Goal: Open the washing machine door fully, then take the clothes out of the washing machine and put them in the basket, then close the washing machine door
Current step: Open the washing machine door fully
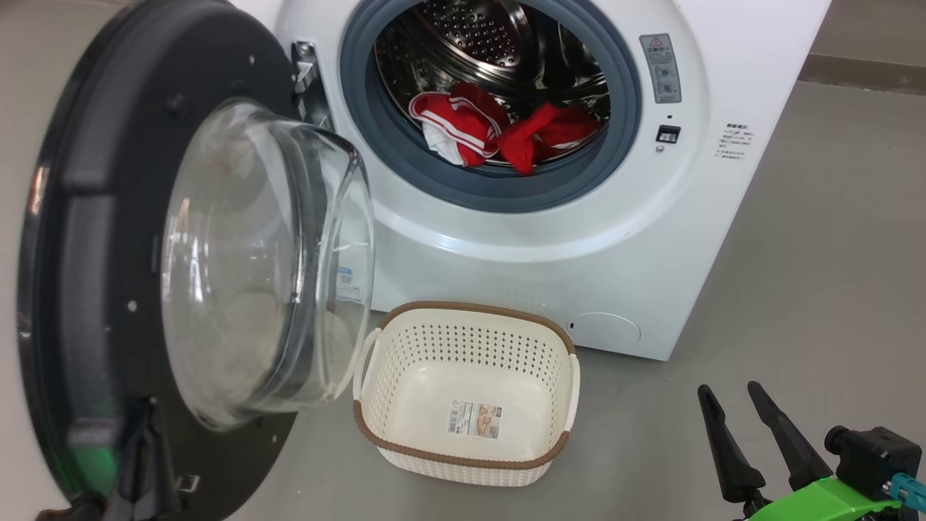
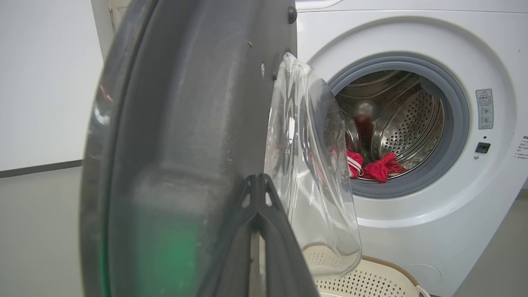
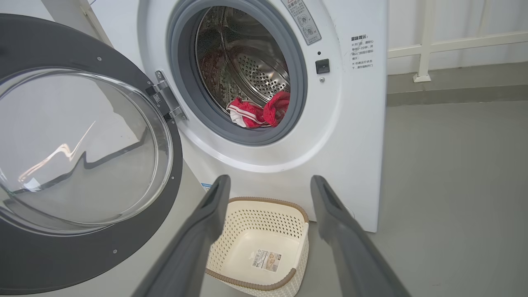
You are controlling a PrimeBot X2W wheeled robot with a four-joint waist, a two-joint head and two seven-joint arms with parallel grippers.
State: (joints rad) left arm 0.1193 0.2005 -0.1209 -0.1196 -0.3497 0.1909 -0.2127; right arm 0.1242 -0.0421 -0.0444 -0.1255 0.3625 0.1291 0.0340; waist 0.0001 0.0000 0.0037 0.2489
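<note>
Nearest the left wrist camera, the left gripper [image 2: 258, 183] is seen closed, its two dark fingers [image 2: 280, 247] brought together at the lower inner rim of the washing machine door [image 2: 185, 123]; whether the rim is touched cannot be told. The door is stood wide on its hinge [image 1: 304, 72] and is judged stiff and fairly heavy, with a glossy rim off which fingers may slide. A push on the dark rim far from the hinge is favoured, and the bulging glass bowl [image 1: 268, 253] is best avoided.

The right gripper [image 1: 727, 391] is held open and empty, low at the right, well apart from the washing machine [image 1: 521, 246]. The clothes [image 1: 499, 134] are seen in the drum [image 1: 492, 36], just behind the grey rubber ring [image 1: 499, 195], in two red bunches. They are judged soft, light and limp, so a pinch on a raised fold is advised, and trailing ends may be caught on the ring. The basket [image 1: 463, 311] is set on the floor [image 1: 796, 289] below the opening, with a paper label [image 1: 474, 420] inside, and is judged light enough to be shifted if knocked.
</note>
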